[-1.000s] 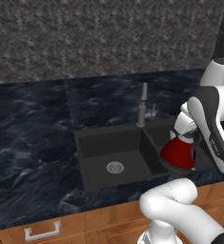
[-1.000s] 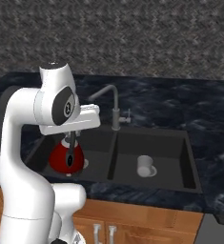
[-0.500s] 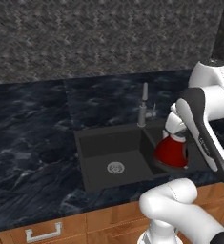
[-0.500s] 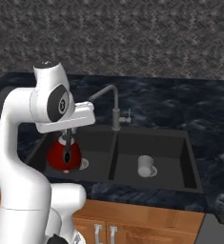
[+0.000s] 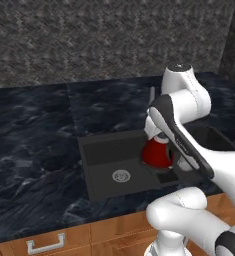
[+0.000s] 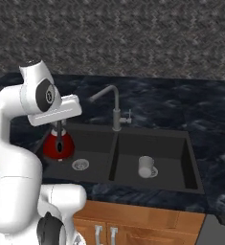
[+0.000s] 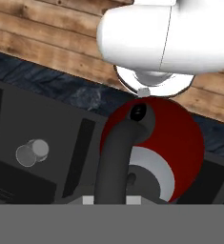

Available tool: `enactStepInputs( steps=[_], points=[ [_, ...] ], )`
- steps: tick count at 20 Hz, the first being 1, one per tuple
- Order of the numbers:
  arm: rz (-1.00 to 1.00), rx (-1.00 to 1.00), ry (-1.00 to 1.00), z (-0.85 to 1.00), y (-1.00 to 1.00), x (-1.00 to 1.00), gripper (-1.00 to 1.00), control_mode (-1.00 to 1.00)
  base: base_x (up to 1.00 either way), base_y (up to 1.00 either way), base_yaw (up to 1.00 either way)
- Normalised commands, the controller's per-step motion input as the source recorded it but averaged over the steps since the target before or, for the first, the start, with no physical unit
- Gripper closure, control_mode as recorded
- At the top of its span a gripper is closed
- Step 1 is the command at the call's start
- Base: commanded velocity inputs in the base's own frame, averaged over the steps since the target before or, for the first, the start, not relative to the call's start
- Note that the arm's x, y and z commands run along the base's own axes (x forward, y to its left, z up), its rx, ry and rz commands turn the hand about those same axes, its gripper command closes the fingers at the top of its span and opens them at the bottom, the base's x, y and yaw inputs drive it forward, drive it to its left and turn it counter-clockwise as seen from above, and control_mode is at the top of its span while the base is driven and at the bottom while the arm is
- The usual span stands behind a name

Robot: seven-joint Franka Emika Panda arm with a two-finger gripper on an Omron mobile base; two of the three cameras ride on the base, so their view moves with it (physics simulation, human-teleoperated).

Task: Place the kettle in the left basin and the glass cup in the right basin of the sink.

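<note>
Now the gripper (image 6: 59, 135), clamped on the handle of the small squat red kettle (image 6: 58, 146), has carried it leftward and lower over the matte-black left basin (image 6: 92, 148), ready for release.

white arm bent over from the base, elbow high, forearm sloping down toward the hand. gripper (image 6: 60, 136) pointing straight down from a level wrist, jaws drawn in narrow and clamped on the handle of the kettle (image 6: 58, 145). dark fingers (image 6: 59, 139) hanging vertical under the white hand, kettle (image 5: 157, 152) suspended beneath them.
</note>
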Motion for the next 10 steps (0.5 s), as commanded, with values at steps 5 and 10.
enactStepInputs(
  steps=[5,10],
  points=[
    [0.0,-0.03,0.0,-0.12,0.49,0.6,1.0,-1.0,0.0,0.0,0.0],
    [0.0,-0.04,0.0,-0.27,0.47,0.62,1.0,-1.0,0.0,0.0,0.0]
  ],
)
